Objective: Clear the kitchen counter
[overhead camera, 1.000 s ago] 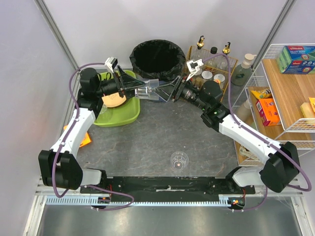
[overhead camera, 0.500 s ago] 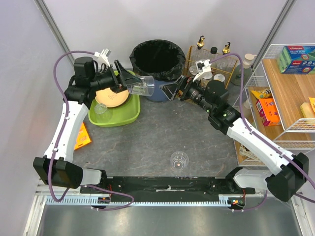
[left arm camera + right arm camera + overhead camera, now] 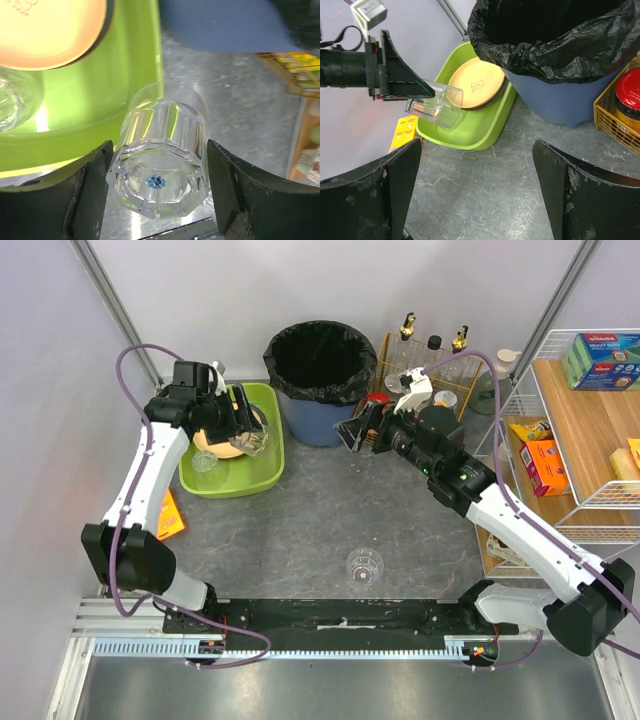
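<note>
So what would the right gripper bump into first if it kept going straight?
Most likely the left gripper or its glass. The right gripper aims left past the bin, and the glass held by the left gripper hangs close to that line; depth is unclear.

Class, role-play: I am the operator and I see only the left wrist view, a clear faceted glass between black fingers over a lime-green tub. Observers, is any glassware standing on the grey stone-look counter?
Observer: Yes. One small clear glass stands alone on the grey stone-look counter, near the arms' bases.
Operator: Is the right gripper carrying anything?
Observer: No. The right gripper is open and empty, in front of the blue bin with the black liner.
Operator: Is anything else lying on the counter?
Observer: A flat orange packet lies just left of the lime-green tub.
</note>
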`<state>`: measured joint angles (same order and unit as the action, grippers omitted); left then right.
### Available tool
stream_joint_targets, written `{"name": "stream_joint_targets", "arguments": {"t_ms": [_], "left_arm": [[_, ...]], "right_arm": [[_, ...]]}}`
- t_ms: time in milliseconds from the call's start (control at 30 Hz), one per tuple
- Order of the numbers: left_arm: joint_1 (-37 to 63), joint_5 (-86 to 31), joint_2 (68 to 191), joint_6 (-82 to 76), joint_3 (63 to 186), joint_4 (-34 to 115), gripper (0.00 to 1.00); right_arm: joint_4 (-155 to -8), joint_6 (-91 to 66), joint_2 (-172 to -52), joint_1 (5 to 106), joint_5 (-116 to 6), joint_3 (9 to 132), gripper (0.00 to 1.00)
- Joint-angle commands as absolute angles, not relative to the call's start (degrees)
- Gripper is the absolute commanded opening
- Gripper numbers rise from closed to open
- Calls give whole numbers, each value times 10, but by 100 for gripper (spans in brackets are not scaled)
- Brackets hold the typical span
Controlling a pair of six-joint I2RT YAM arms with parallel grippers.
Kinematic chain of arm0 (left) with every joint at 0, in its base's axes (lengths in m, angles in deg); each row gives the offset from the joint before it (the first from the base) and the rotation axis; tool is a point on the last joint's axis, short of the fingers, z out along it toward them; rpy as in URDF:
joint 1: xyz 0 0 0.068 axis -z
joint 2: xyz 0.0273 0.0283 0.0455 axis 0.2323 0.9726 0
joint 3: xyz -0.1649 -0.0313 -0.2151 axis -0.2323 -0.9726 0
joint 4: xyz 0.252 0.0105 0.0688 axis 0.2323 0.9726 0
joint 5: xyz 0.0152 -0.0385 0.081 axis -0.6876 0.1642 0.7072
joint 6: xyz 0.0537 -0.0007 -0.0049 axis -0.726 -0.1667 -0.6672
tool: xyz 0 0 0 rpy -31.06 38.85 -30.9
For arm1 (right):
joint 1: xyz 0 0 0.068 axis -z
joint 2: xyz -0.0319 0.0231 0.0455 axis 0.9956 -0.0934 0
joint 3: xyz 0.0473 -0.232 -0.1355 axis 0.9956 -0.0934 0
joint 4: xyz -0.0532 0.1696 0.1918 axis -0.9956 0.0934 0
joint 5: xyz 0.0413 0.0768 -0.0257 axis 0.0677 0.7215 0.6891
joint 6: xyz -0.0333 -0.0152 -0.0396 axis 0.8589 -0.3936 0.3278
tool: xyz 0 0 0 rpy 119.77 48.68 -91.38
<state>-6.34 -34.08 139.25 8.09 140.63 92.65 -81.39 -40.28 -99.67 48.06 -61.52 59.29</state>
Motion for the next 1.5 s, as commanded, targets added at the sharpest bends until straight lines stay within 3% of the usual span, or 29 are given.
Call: {"name": "stream_joint_targets", "arguments": {"t_ms": [0, 200, 733, 800, 900, 1133, 1467], "left_arm": [[-65, -259, 1439, 35, 1430, 943, 4], [-64, -207, 1498, 24, 1435, 951, 4], [-57, -138, 1576, 18, 1409, 941, 22], [-58, -132, 1582, 19, 1405, 937, 26], [-58, -122, 1589, 21, 1399, 932, 40], [-57, -94, 1599, 23, 1384, 929, 49], [-52, -93, 1582, 13, 1382, 925, 80]], "right_arm": [[-794, -387, -971, 481, -644, 585, 98], [-776, -387, -965, 481, -658, 576, 98], [-772, -389, -964, 481, -643, 559, 98], [-773, -387, -965, 481, -642, 558, 98], [-772, -387, -967, 481, -642, 556, 98], [-770, -390, -970, 481, -644, 554, 98], [-753, -374, -975, 481, -617, 546, 98]]}}
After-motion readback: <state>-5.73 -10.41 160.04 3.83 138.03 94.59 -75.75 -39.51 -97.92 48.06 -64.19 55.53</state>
